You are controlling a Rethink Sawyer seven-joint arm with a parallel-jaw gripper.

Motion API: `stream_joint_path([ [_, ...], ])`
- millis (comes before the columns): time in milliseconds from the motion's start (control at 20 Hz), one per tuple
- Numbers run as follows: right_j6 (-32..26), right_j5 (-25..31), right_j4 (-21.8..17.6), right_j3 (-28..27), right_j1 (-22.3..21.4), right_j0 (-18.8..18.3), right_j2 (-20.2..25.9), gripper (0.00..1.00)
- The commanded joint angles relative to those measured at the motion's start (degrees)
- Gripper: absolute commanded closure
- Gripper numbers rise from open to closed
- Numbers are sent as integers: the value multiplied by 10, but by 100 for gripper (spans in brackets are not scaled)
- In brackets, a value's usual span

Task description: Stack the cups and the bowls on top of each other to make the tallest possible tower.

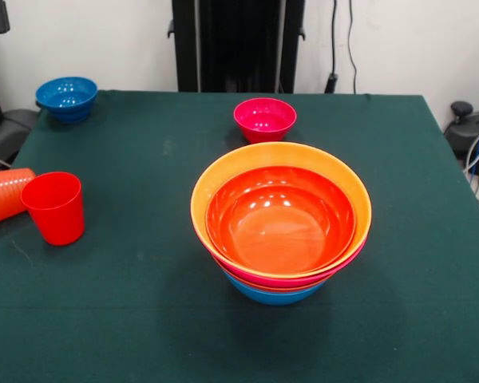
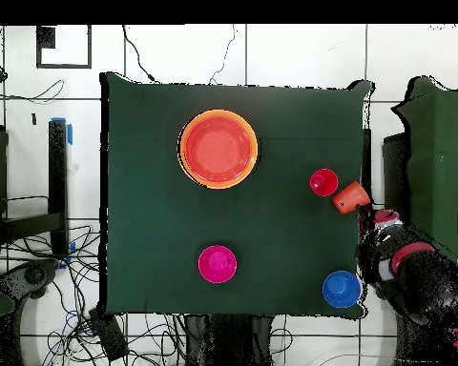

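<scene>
Five layers show on the tower [image 1: 281, 223] in the front view: a medium blue bowl [image 1: 273, 294] at the base, a red-orange rim and then a pink rim above it, the yellow-orange bowl [image 1: 223, 171], and a red-orange bowl [image 1: 281, 217] nested on top. From overhead the tower [image 2: 218, 150] shows only an orange disc at 11 o'clock on the green table [image 2: 147, 200], so the lower layers are hidden there. Wide open cloth lies all round it, most of all toward 3 o'clock.

In the overhead view the small magenta bowl [image 2: 218, 264] stands alone at 6 o'clock. The small blue bowl [image 2: 341, 289] sits tight in the 4 o'clock corner. At 3 o'clock the red cup [image 2: 323, 182] stands upright, and the orange cup [image 2: 351, 197] lies on its side just beside it, right at the table's edge.

The overhead view shows the arm [image 2: 409, 272], off the table past 4 o'clock. Its gripper [image 2: 385, 221] is near the orange cup, and I cannot tell how its jaws stand.
</scene>
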Motion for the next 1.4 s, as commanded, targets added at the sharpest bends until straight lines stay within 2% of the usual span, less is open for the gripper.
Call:
stream_joint_path([
  [50,-130,42,-46,3,45,-15,79,0],
  [350,-66,-7,-45,29,47,-3,101,0],
  [900,-25,-45,-50,-4,84,41,97,0],
  [1150,0,-41,-27,10,57,50,97,0],
  [1400,24,-7,3,13,10,61,84,0],
])
